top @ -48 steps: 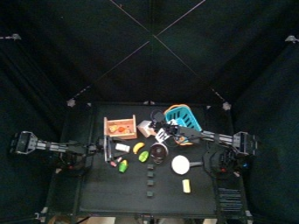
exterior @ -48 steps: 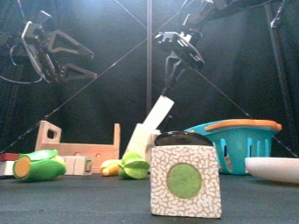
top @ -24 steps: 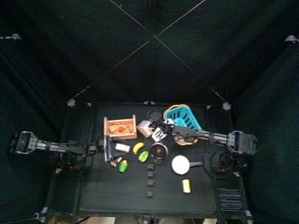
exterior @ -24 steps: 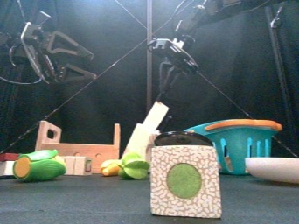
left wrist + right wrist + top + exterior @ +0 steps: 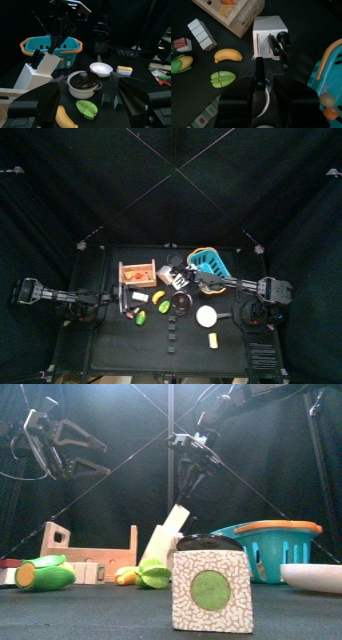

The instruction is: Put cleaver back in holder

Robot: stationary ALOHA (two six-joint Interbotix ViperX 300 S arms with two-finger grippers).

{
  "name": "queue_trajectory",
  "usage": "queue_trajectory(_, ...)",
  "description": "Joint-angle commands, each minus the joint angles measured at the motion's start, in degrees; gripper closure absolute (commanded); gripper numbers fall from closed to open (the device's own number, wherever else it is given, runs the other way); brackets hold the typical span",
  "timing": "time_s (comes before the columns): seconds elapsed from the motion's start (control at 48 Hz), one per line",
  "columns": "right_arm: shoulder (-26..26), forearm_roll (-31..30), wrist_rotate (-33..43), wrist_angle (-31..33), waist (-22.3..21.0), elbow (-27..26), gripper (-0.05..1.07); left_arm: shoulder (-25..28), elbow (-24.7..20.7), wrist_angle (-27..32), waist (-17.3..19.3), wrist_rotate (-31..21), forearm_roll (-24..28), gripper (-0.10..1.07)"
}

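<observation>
Cleaver held over the holder, not yet slotted

Left hand (image 5: 67,449) hangs high on the left side, jaws spread wide and holding nothing; it rests out of the work.

The holder (image 5: 171,534), a pale slanted block, stands on the bench (image 5: 80,609) near the middle, just beside the wooden tray and to the left of the blue basket (image 5: 274,549). Three black handles already stick out of its top face in the right wrist view, and a free slot looks to lie beside them.

The right hand (image 5: 191,456) hovers above the holder, well clear of it. Its jaws are closed on the cleaver (image 5: 259,70), which shows between them as a thin dark strip with a pale edge lower down, hanging roughly toward the block. Which end points down I cannot tell for sure.

Judging by its look, the cleaver is a small toy piece: light, stiff and flat, probably smooth enough to swivel or slide in a pinch. A hold across the flat faces near the handle end would keep it from pivoting and leave the blade free to enter. The slot is narrow and tilted, so the blade likely needs to match the block's lean before it goes down; a light block like this may tip or skid if the blade catches its rim
</observation>
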Motion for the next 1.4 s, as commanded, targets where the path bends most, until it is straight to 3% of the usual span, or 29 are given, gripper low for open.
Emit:
queue_trajectory(0.0, -0.97, -0.35, 0.0, -1.23, -0.35, -2.02, 0.32, 0.0, -0.62, -0.18, -0.09, -0.09, 0.26, -0.06)
queue_trajectory(0.583, -0.97, -0.35, -0.18, -1.58, 0.0, -1.32, 0.31, 0.0, -0.26, -0.09, -0.09, -0.09, 0.26, -0.06)
queue_trajectory(0.792, -3.69, -1.05, -0.18, -1.93, 2.99, 0.35, 0.32, 0.0, -0.18, -0.09, -0.09, -0.09, 0.26, -0.06)
queue_trajectory(1.125, -12.39, -2.99, 0.7, -16.17, 8.53, 11.78, 0.32, 0.0, -0.09, -0.09, -0.44, -0.09, 0.26, -0.06)
queue_trajectory(1.375, -17.4, -5.19, 0.44, -22.85, 10.99, 21.18, 0.32, 0.53, 0.44, -0.09, -1.41, -0.09, 2.11, -0.06)
